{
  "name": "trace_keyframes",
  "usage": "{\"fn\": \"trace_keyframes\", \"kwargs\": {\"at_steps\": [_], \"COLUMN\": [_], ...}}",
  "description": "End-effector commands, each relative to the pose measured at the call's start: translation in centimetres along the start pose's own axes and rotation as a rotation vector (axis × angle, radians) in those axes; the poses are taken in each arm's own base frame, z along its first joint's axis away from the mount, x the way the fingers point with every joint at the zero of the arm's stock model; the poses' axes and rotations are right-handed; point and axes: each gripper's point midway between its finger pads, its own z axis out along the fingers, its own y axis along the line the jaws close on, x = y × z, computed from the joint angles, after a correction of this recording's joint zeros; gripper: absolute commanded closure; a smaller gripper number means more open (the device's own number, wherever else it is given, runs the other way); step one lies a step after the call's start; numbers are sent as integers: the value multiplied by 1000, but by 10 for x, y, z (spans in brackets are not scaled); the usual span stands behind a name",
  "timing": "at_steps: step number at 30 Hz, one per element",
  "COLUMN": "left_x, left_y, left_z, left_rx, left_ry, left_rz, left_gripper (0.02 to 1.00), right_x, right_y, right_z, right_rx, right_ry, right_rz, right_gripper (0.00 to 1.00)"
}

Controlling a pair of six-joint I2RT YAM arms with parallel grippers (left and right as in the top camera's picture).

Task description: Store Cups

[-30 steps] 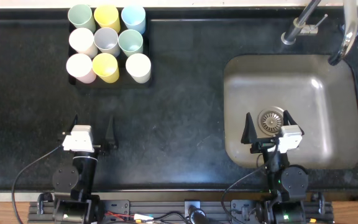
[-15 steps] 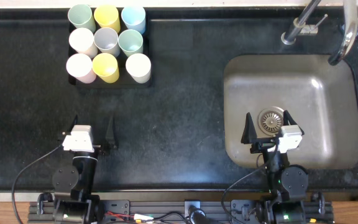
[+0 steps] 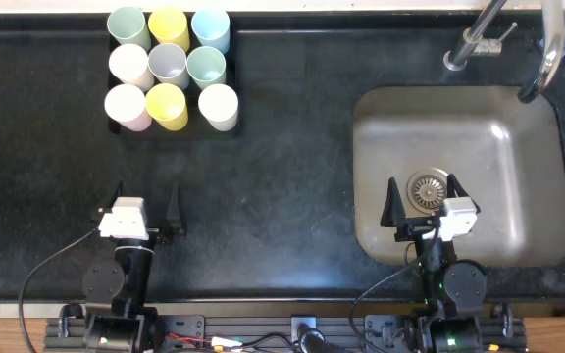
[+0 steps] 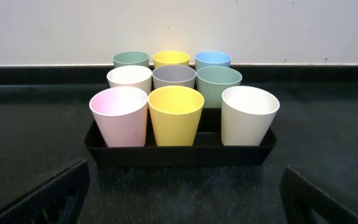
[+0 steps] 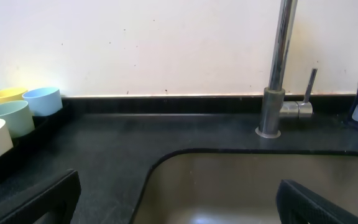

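nine cups (image 3: 169,67) fill the tray (image 4: 179,155); left claw (image 3: 146,189) and right claw (image 3: 423,185) both spread apart.

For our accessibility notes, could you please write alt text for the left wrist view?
Nine upright cups stand three by three in a black tray on a dark counter, with pink, yellow and cream in the nearest row. The open left hand sits short of the tray, touching nothing.
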Motion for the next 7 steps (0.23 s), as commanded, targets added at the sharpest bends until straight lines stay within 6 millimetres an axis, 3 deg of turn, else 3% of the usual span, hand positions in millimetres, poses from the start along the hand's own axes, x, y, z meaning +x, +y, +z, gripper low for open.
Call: {"fn": "trace_keyframes", "kwargs": {"at_steps": [1,7], "left_x": [0,0], "left_y": [-2,-2], "left_z": [0,0], "left_rx": [10,10], "left_ry": [-6,-6], "left_rz": [21,21], "left_gripper": [20,20], "right_x": [4,4], "right_y": [0,0], "right_z": [0,0], "right_rx": [-4,-4], "right_ry": [0,0], "right_rz": [4,4], "right_gripper": [5,3]}}
